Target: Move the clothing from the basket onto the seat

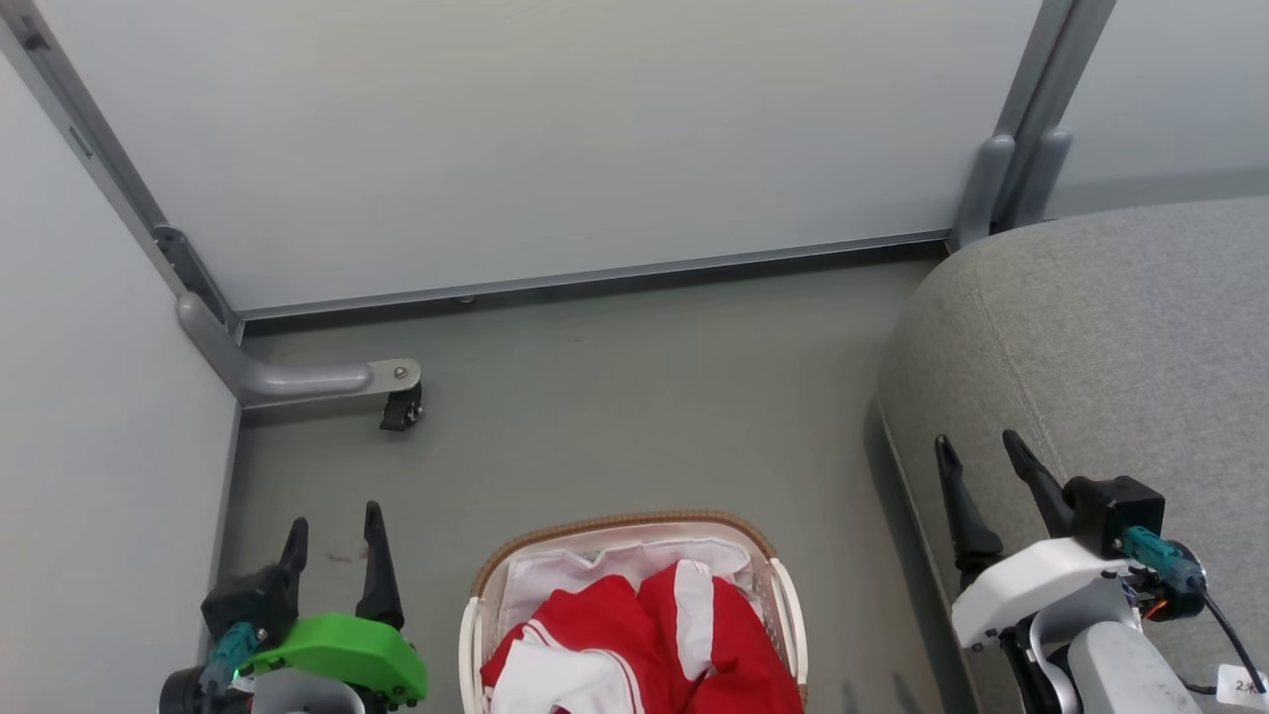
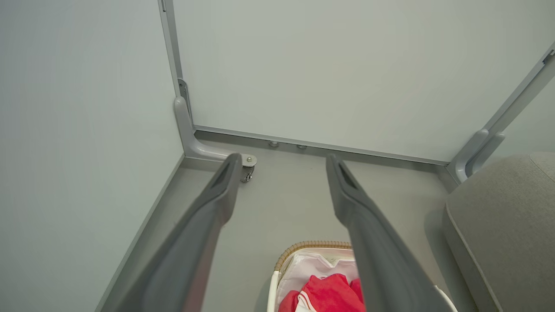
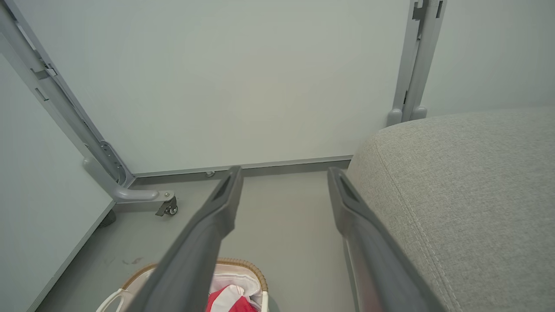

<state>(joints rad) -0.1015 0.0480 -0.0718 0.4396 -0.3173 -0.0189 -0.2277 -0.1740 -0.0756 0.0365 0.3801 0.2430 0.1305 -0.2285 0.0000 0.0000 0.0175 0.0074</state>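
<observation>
The white basket with a brown woven rim stands on the grey floor at the bottom middle of the head view. Red and white clothing lies bunched inside it on a white lining. The large grey seat fills the right side. My left gripper hangs open to the left of the basket, holding nothing. My right gripper is open over the seat's front left edge, also holding nothing. In the left wrist view the basket and clothing sit low between the open fingers. The right wrist view shows the seat at right and the basket below.
Pale partition panels close off the back and left. A grey panel foot with a small castor juts onto the floor at the back left. Another panel post stands behind the seat. Bare floor lies between basket and back wall.
</observation>
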